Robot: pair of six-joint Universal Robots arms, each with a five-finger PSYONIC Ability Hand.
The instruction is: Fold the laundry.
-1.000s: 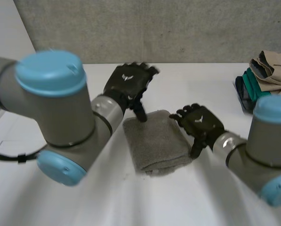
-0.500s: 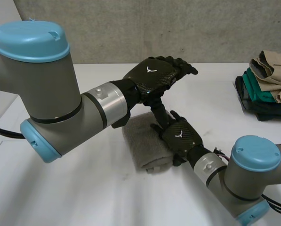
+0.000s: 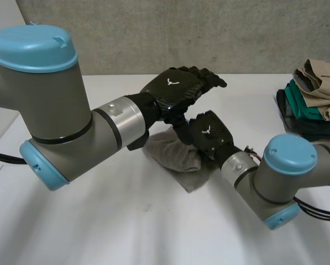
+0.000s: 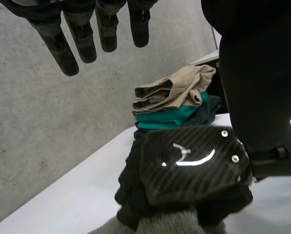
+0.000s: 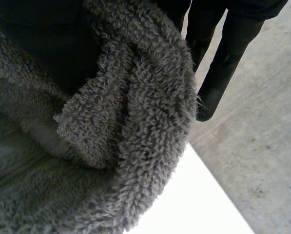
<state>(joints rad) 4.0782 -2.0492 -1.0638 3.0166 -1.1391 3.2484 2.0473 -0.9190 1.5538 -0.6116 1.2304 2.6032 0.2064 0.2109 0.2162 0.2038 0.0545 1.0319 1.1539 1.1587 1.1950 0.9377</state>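
- Grey towel [image 3: 178, 159]: right hand [image 3: 210, 132] clenched on its lifted edge (fold half made, I judge).
- Left hand [image 3: 178, 91] above, fingers straight, holding nothing.
- Next: carry edge across, lay flat.

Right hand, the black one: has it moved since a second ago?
Yes. The black right hand shifted a little over the grey terry towel, which it now clutches.

You can read no words or numbers; a white emblem [image 3: 171, 81] marks the left robot hand [image 3: 182, 93] and right robot hand [image 3: 213, 139].
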